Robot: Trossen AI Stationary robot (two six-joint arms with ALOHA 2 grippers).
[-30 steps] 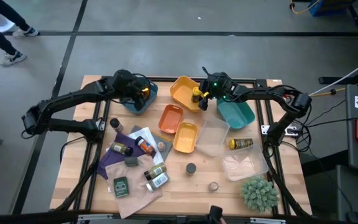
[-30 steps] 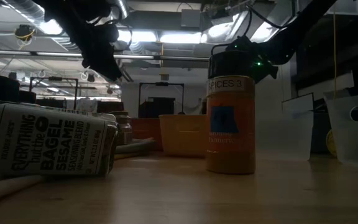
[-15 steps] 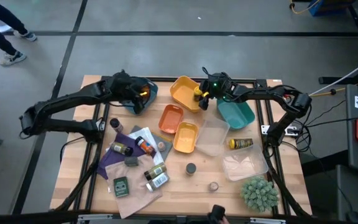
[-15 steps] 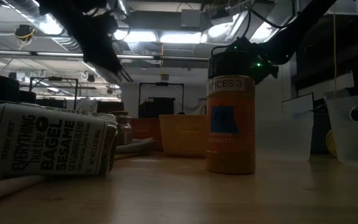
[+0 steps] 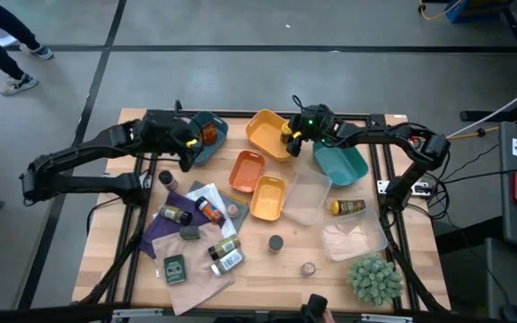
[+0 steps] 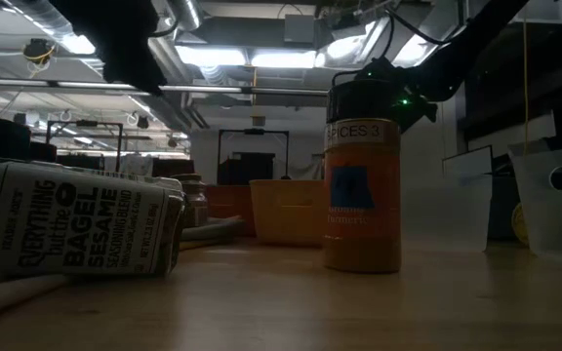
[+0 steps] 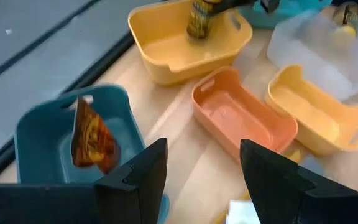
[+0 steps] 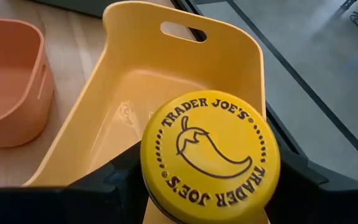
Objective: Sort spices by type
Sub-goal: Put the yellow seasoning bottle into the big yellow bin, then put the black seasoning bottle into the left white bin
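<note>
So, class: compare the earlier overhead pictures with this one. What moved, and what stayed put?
The left claw drew back from the blue tray toward the table's left, open and empty; an orange packet lies in that tray. The right claw stayed over the yellow tray, gripping a jar. Nothing else shifted.

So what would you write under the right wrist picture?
Right pincer holding a yellow-lidded Trader Joe's jar above the yellow tray.

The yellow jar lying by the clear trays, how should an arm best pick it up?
Probably from straight above, across the middle of the yellow jar: it lies on its side, so its round body offers two opposed sides to close on.
</note>
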